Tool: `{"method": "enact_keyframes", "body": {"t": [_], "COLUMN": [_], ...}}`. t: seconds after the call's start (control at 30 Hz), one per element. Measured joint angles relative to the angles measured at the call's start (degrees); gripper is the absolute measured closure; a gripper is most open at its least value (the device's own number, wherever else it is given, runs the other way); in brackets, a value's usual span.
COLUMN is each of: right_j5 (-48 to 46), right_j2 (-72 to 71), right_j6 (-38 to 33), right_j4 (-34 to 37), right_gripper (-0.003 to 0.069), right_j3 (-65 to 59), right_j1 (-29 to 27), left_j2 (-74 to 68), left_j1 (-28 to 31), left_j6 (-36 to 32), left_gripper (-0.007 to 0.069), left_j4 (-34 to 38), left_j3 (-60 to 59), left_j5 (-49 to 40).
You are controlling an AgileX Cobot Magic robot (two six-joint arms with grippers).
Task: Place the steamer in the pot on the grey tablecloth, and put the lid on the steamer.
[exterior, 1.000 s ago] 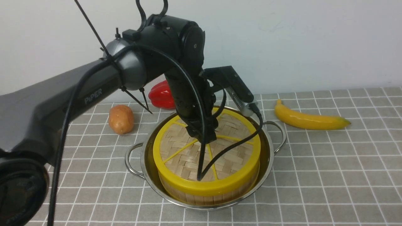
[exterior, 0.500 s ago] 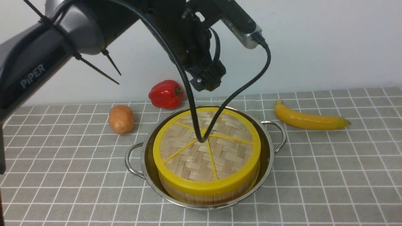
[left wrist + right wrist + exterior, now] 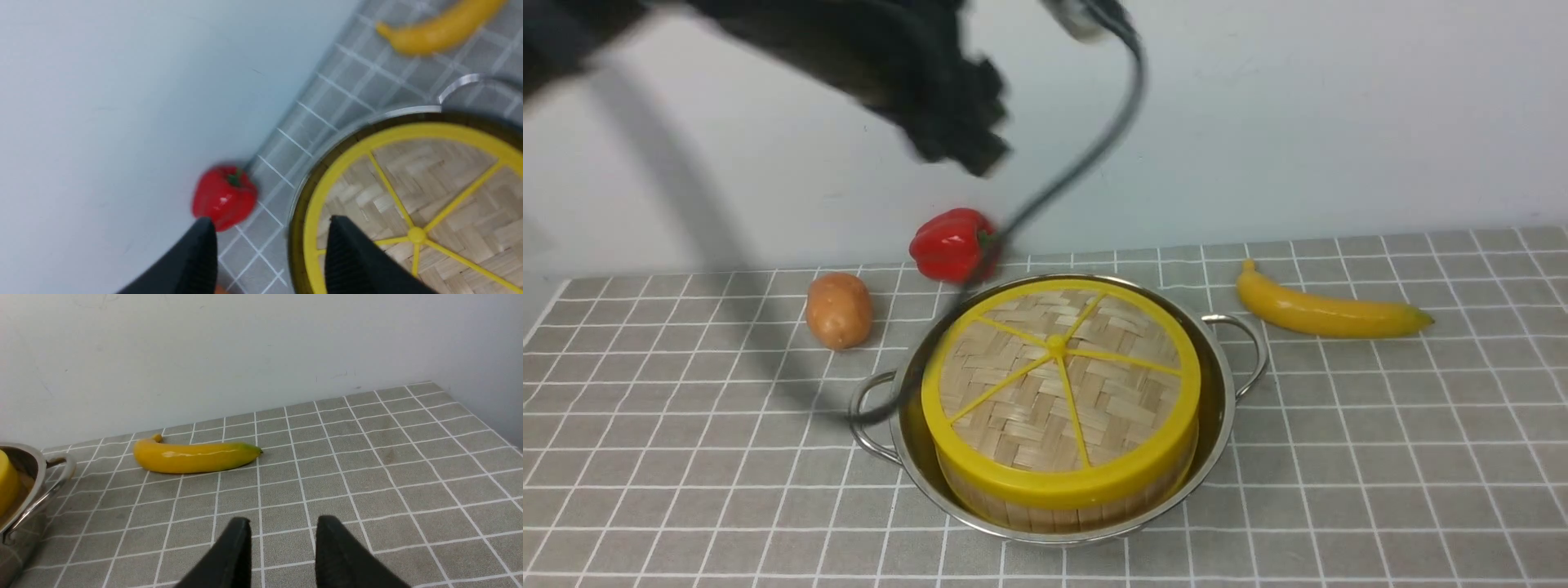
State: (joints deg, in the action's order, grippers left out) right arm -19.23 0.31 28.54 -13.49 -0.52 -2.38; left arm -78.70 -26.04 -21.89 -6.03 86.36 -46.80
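Observation:
The steel pot [image 3: 1218,408] stands on the grey tablecloth [image 3: 1380,425]. The bamboo steamer [image 3: 1062,514] sits inside it, and the woven lid [image 3: 1058,384] lies flat on the steamer, so the food inside is hidden. My left gripper [image 3: 976,159] is a motion-blurred shape high above the pot's far left side. In the left wrist view it [image 3: 271,222] is open and empty, above the lid [image 3: 433,192] and the pot rim [image 3: 408,110]. My right gripper [image 3: 282,522] is open and empty over bare cloth, right of the pot [image 3: 30,486].
A red pepper [image 3: 952,243] lies behind the pot near the wall and a potato [image 3: 837,309] to the pot's left. A banana [image 3: 1327,314] lies to the right, also in the right wrist view [image 3: 196,456]. My left arm's cable [image 3: 1045,192] hangs over the pot's left side.
My left gripper has let go of the lid's knob and risen up and to the left. The lid stays on the steamer. The pot has not moved.

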Motion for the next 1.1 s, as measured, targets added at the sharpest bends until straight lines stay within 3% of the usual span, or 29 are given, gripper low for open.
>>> {"method": "enact_keyframes", "body": {"t": [0.03,0.2,0.23,0.3,0.43,0.73,1.0,1.1], "right_j5": [0.0,0.0,0.0,0.0,0.0,0.0,0.0,0.0], "right_j2": [0.0,0.0,0.0,0.0,0.0,0.0,0.0,0.0], "right_j6": [0.0,0.0,0.0,0.0,0.0,0.0,0.0,0.0], "right_j4": [0.0,0.0,0.0,0.0,0.0,0.0,0.0,0.0], "right_gripper": [0.0416,0.0415,0.0415,0.0415,0.0415,0.0415,0.0415,0.0415], "right_j3": [0.0,0.0,0.0,0.0,0.0,0.0,0.0,0.0], "right_j1": [0.0,0.0,0.0,0.0,0.0,0.0,0.0,0.0], "left_j2": [1.1,28.9,28.9,39.6,53.9,73.8,75.8,75.9], "left_j1": [0.4,16.9,17.6,25.0,30.7,31.5,31.5,31.5], "left_j6": [0.0,3.3,3.2,0.7,-3.6,-5.3,-5.9,-1.5], "left_gripper": [0.0315,0.0427,0.043,0.0459,0.0468,0.0466,0.0454,0.0443], "left_j4": [0.2,14.1,14.1,21.4,28.1,30.1,26.8,21.3], "left_j3": [-1.0,-30.5,-31.6,-44.8,-63.4,-85.5,-86.8,-86.8], "left_j5": [0.0,17.1,17.1,23.2,28.1,33.8,32.5,30.7]}}
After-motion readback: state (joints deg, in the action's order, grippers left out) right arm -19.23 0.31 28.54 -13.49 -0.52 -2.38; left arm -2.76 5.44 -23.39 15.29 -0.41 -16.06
